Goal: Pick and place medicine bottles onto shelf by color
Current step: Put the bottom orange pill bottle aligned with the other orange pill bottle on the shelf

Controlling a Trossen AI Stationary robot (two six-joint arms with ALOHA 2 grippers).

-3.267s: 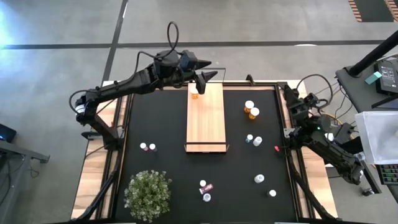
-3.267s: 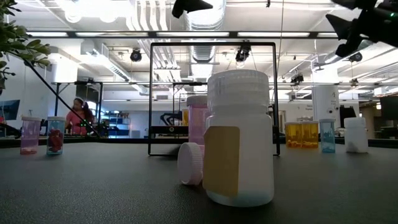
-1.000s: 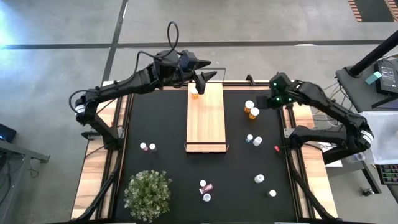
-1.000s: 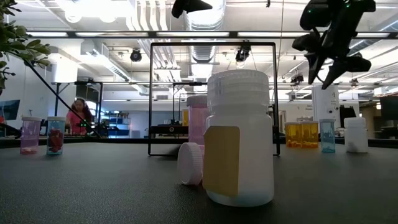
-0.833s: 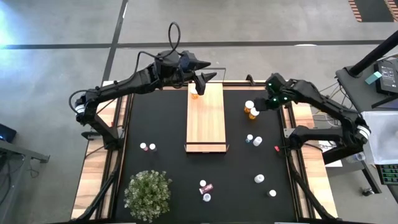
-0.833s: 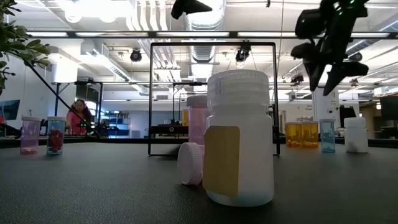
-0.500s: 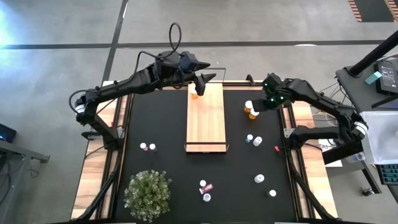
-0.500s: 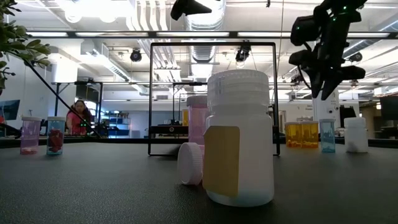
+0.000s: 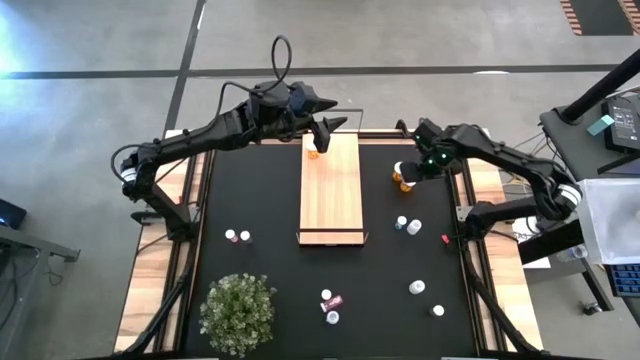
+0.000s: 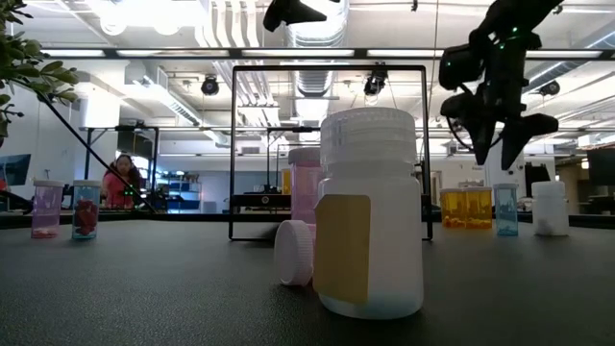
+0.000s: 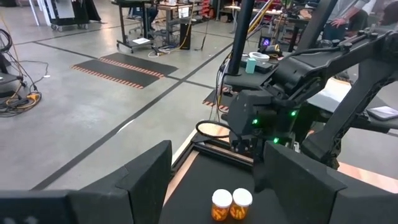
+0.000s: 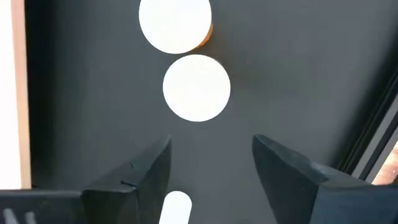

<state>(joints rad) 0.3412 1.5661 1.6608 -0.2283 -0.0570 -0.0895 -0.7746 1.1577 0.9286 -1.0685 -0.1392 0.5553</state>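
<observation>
- High view: R gripper hangs over the two orange-bodied bottles on the black mat, just beside the shelf's right long edge. Fingers hidden under the wrist here.
- High view: L gripper sits at the far end of the shelf, fingers spread, nothing between them. One orange bottle stands on the shelf's far left corner, directly below that gripper.
- High view: other white-capped bottles lie scattered on the mat nearer the camera side; plant at the near left corner.
- Low view: R gripper is up in the air, fingers apart, empty, above the amber pair. Big white bottle fills the foreground.
- L wrist view: own fingers apart, empty. Amber pair stands ahead, R arm just behind them.
- R wrist view: fingers open, looking straight down; two white caps lie ahead of the tips, not between them. Shelf edge off to one side.
</observation>
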